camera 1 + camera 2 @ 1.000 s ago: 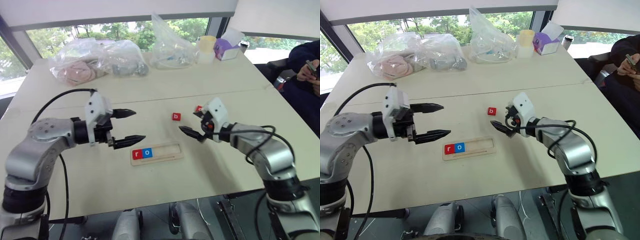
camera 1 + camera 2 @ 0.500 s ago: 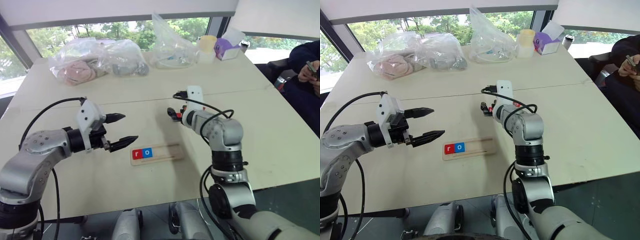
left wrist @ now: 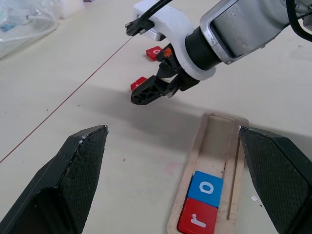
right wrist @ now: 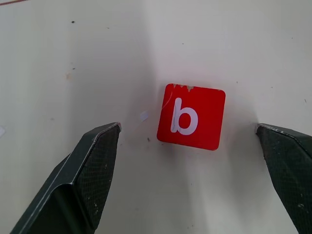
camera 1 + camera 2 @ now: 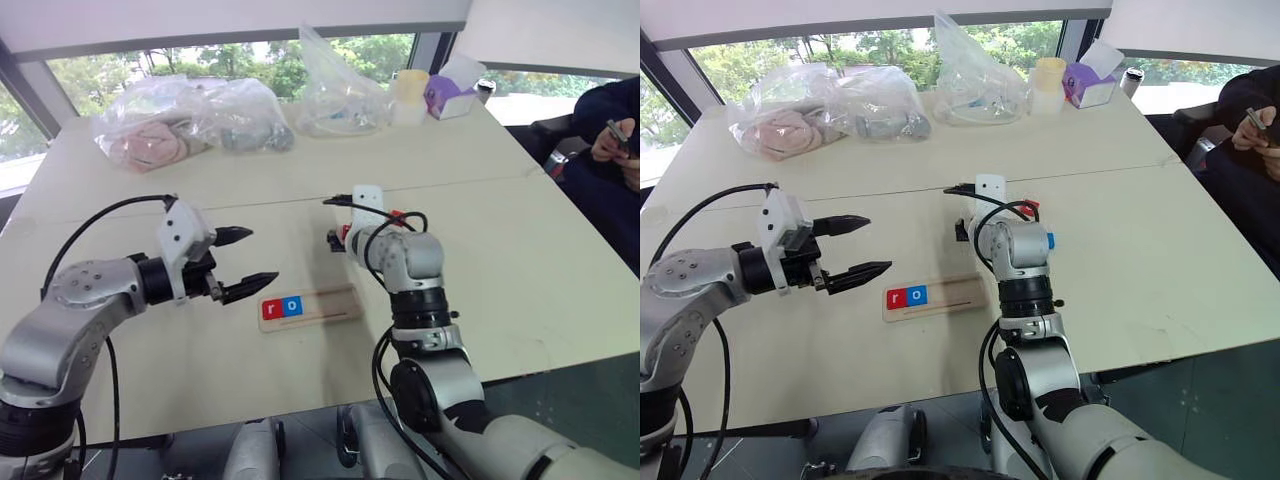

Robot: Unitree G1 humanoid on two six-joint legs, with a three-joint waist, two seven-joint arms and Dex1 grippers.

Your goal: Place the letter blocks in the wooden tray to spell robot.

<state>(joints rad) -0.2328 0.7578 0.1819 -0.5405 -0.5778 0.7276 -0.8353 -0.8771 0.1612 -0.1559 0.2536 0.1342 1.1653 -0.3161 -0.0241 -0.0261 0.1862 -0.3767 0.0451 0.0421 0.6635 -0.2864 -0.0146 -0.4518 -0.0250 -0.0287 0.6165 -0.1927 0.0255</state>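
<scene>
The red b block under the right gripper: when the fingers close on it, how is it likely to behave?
The red b block looks like a stiff, flat square tile, so it probably won't flex or roll. Being small and thin, it is likely light, and could skid on the smooth table. Lying flat, it offers only low edges, so the open right gripper may slip off it.
</scene>
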